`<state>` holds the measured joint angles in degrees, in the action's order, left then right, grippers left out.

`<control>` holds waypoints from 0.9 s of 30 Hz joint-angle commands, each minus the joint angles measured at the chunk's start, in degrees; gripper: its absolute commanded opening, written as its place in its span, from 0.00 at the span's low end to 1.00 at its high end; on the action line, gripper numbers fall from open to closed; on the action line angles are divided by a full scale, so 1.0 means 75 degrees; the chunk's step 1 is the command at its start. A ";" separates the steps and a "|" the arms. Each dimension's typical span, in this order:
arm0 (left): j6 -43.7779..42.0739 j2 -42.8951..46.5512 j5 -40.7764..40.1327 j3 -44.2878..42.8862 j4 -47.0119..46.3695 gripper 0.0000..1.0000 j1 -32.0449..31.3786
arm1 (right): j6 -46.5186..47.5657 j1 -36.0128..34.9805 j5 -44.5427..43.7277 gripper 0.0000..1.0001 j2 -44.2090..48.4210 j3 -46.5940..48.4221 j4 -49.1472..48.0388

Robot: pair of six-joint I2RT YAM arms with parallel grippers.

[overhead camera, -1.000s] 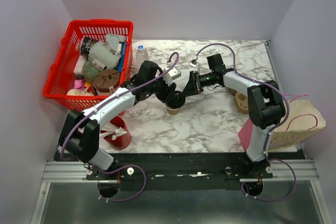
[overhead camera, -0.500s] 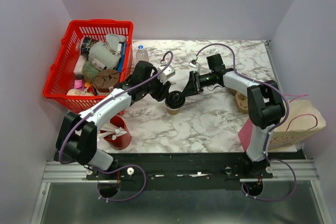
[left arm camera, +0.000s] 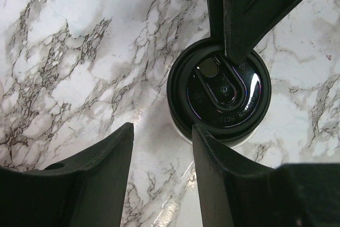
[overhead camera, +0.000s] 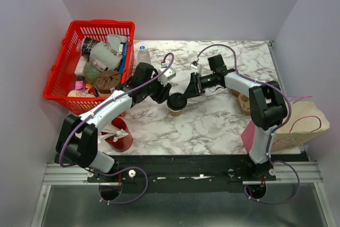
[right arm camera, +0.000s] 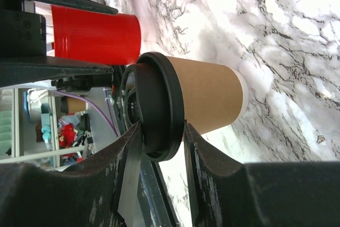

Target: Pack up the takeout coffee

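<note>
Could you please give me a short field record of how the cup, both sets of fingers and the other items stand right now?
cup: upright, mid table
lid: black, on the cup
right fingers: closed on the lid's rim
left fingers: open, empty, above the table beside the cup
basket: red, far left, full of items
red cup: near the left arm's base
bag: right of the right arm
</note>
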<state>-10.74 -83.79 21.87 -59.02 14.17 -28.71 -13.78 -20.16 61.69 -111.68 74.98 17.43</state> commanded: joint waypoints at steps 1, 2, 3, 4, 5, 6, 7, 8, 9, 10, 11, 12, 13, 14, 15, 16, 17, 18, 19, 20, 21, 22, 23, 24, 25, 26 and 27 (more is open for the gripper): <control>-0.0091 0.0203 -0.0127 0.0135 0.0114 0.56 0.0008 | 0.0162 -0.0066 -0.0198 0.45 -0.0215 0.0245 0.0195; -0.0091 0.0215 -0.0127 0.0147 0.0114 0.56 0.0008 | 0.0162 -0.0077 -0.0210 0.47 -0.0215 0.0268 0.0195; -0.0103 0.0215 -0.0127 0.0147 0.0114 0.56 0.0008 | 0.0162 -0.0077 -0.0210 0.47 -0.0227 0.0268 0.0207; -0.0091 0.0215 -0.0127 0.0159 0.0114 0.56 0.0008 | 0.0162 -0.0100 -0.0210 0.48 -0.0227 0.0268 0.0207; -0.0103 0.0203 -0.0127 0.0159 0.0126 0.56 0.0008 | 0.0173 -0.0101 -0.0210 0.48 -0.0227 0.0280 0.0207; -0.0103 0.0191 -0.0115 0.0159 0.0114 0.56 0.0008 | 0.0173 -0.0112 -0.0210 0.48 -0.0227 0.0280 0.0219; -0.0091 0.0203 -0.0115 0.0171 0.0126 0.56 0.0008 | 0.0173 -0.0112 -0.0221 0.48 -0.0238 0.0280 0.0219; -0.0103 0.0191 -0.0103 0.0182 0.0126 0.56 0.0008 | 0.0173 -0.0124 -0.0222 0.49 -0.0239 0.0280 0.0219; -0.0103 0.0203 -0.0115 0.0182 0.0137 0.56 0.0019 | 0.0173 -0.0124 -0.0222 0.49 -0.0239 0.0292 0.0219; -0.0091 0.0215 -0.0115 0.0194 0.0126 0.56 0.0019 | 0.0173 -0.0124 -0.0222 0.49 -0.0239 0.0303 0.0230; -0.0091 0.0203 -0.0115 0.0206 0.0126 0.56 0.0019 | 0.0173 -0.0136 -0.0222 0.49 -0.0262 0.0303 0.0231; -0.0079 0.0226 -0.0115 0.0217 0.0114 0.56 0.0019 | 0.0173 -0.0147 -0.0233 0.49 -0.0262 0.0303 0.0231; -0.0091 0.0215 -0.0103 0.0206 0.0137 0.56 0.0019 | 0.0173 -0.0148 -0.0245 0.50 -0.0274 0.0327 0.0242; -0.0091 0.0226 -0.0115 0.0229 0.0149 0.56 0.0019 | 0.0173 -0.0171 -0.0257 0.50 -0.0285 0.0327 0.0242; -0.0091 0.0238 -0.0115 0.0241 0.0149 0.56 0.0019 | 0.0173 -0.0171 -0.0257 0.50 -0.0285 0.0338 0.0254; -0.0068 0.0250 -0.0115 0.0241 0.0149 0.56 0.0019 | 0.0173 -0.0183 -0.0268 0.51 -0.0285 0.0350 0.0254; -0.0079 0.0250 -0.0115 0.0264 0.0161 0.56 0.0031 | 0.0173 -0.0206 -0.0292 0.51 -0.0297 0.0362 0.0254; -0.0068 0.0262 -0.0115 0.0264 0.0161 0.57 0.0031 | 0.0173 -0.0218 -0.0292 0.51 -0.0297 0.0374 0.0266; -0.0079 0.0273 -0.0115 0.0276 0.0172 0.57 0.0031 | 0.0185 -0.0218 -0.0304 0.51 -0.0309 0.0385 0.0266; -0.0068 0.0273 -0.0115 0.0288 0.0184 0.57 0.0031 | 0.0173 -0.0253 -0.0327 0.51 -0.0309 0.0409 0.0277; -0.0068 0.0262 -0.0103 0.0288 0.0184 0.57 0.0031 | 0.0185 -0.0253 -0.0339 0.51 -0.0309 0.0420 0.0277; -0.0068 0.0262 -0.0115 0.0300 0.0184 0.57 0.0031 | 0.0185 -0.0276 -0.0350 0.51 -0.0320 0.0432 0.0289; -0.0068 0.0262 -0.0103 0.0300 0.0184 0.57 0.0043 | 0.0185 -0.0288 -0.0374 0.52 -0.0321 0.0456 0.0301; -0.0056 0.0273 -0.0103 0.0300 0.0184 0.57 0.0043 | 0.0185 -0.0300 -0.0386 0.52 -0.0332 0.0467 0.0312; -0.0056 0.0285 -0.0092 0.0311 0.0184 0.56 0.0043 | 0.0185 -0.0311 -0.0397 0.52 -0.0344 0.0479 0.0313; -0.0056 0.0273 -0.0091 0.0311 0.0184 0.57 0.0054 | 0.0197 -0.0335 -0.0421 0.52 -0.0344 0.0491 0.0324; -0.0056 0.0273 -0.0091 0.0323 0.0184 0.57 0.0043 | 0.0197 -0.0335 -0.0432 0.52 -0.0356 0.0514 0.0336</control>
<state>-10.92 -83.46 21.65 -57.39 15.57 -28.60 -13.37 -22.06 59.99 -112.86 76.99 18.72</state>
